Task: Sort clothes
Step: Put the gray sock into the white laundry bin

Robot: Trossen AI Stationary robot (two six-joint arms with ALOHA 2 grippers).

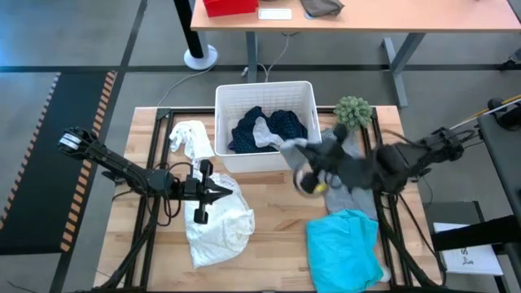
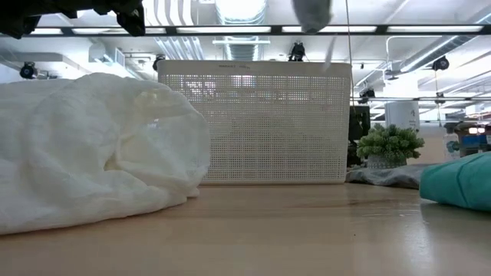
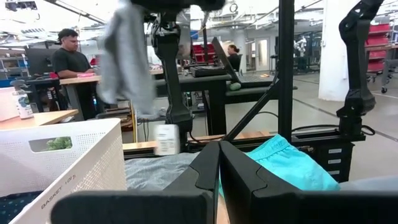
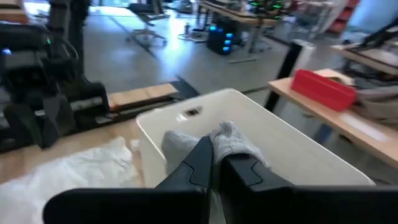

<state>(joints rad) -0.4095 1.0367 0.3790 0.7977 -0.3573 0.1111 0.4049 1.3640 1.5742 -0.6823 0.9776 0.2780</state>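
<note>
Above the basket's near-right corner, the right pincer [image 1: 299, 155] is clamped shut on a small grey cloth [image 1: 281, 143], w/ the fabric bunched between the fingertips and its loose end trailing over the rim of the white basket [image 1: 264, 88]. Inside the basket, just ahead of and below that pincer, lies a navy dotted shirt [image 1: 281, 124] w/ a pale piece draped across it.

Directly under the right pincer's wrist sits a grey tee [image 1: 346, 159] spread on the table [image 1: 269, 203]; nearer the robot from it lies a turquoise piece [image 1: 342, 248]. A green potted plant sits beyond the tee, beside the basket.

The left pincer [image 1: 226, 190] is closed, holding nothing, hovering over a crumpled white shirt [image 1: 218, 221]. A smaller white cloth [image 1: 191, 137] lies ahead of it, against the basket's left wall.

Handling, as a judgement: all items are light, limp, non-fragile; they sag and drag when lifted, so a thin pinch can slip. Best hold is prob. a raised fold or bunched ridge, not a flat edge. The held cloth hangs long, so it may snag on the basket rim.
</note>
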